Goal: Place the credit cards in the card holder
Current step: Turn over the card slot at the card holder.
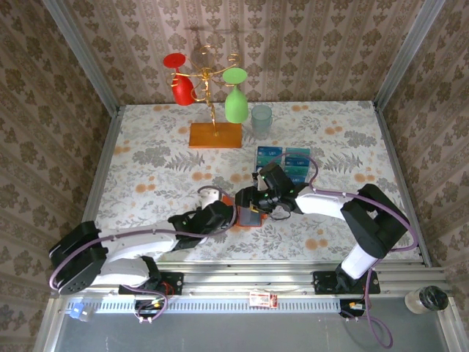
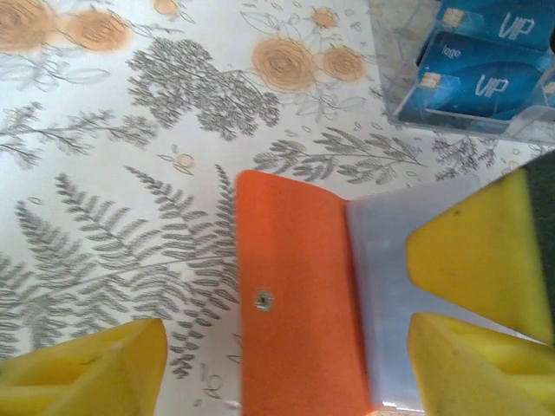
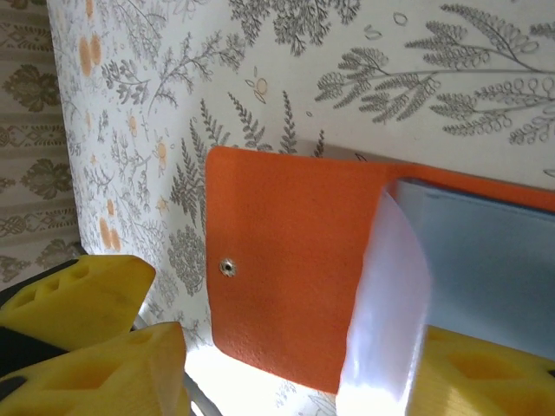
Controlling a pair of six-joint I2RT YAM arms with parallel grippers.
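Holder-open step, I reckon: card holder point(image 2: 295, 303) lies spread on the desk point(image 2: 130, 173) under left jaws and right jaws, both released, gripping nothing; credit cards point(image 2: 486, 78) sit just beyond, so next pinch one card and aim for the grey pocket point(image 2: 381, 286).

The worktop point(image 1: 103, 163) is covered edge to edge by a pale cloth point(image 2: 130, 217) printed with grey ferns and orange blossoms (the print reads sharply in both wrist views). Papered walls point(image 1: 293, 44) in brown-and-cream damask enclose its far, left and right edges, with bare metal uprights point(image 1: 80, 55) at the two far corners. A slotted aluminium rail point(image 1: 242, 282) runs along the near edge; lighting is bright and even.
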